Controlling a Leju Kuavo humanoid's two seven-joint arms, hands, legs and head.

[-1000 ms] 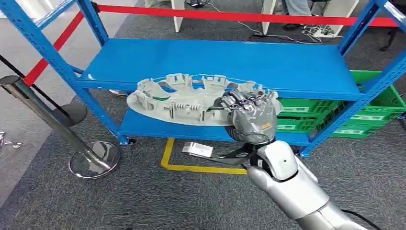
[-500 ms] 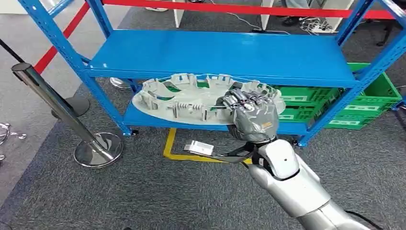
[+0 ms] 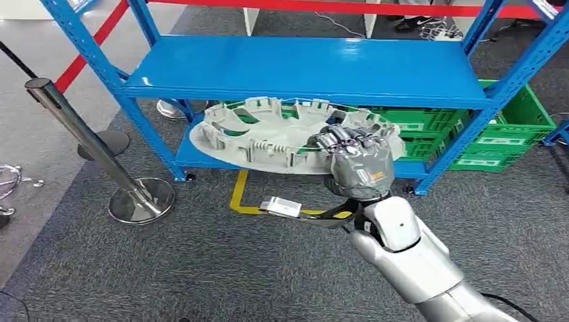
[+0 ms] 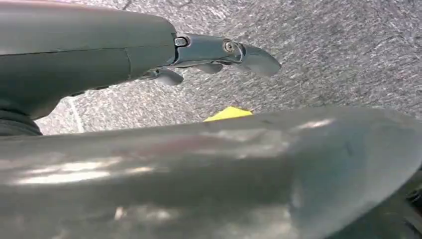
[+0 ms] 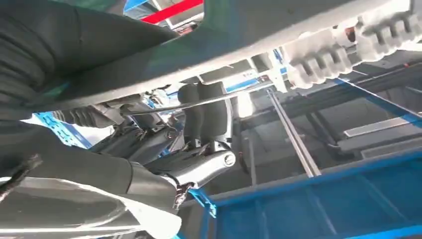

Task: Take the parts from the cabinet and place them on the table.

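1. The right hand (image 3: 355, 161) grips the near right rim of the part (image 3: 268, 137), a large pale grey round moulding with raised tabs along its edge.
2. The hand's fingers (image 3: 342, 137) curl over the rim from above; in the right wrist view the thumb (image 5: 199, 167) and dark fingers close on the part's edge (image 5: 278, 40).
3. The part is held nearly flat in the air, in front of the blue rack (image 3: 302, 67), level with the gap between its two shelves.
4. Its far edge overlaps the front of the upper shelf; whether it touches cannot be told.
5. The left hand (image 4: 219, 55) hangs over grey carpet with its fingers apart and nothing in it.
6. Green crates (image 3: 516, 127) sit behind the rack on the right.
7. A metal post (image 3: 80, 134) on a round base stands on the left, near the rack's leg.
8. Yellow floor tape (image 3: 238, 198) lies on the carpet below the part; a small white card hangs from a dark strap at the right wrist.
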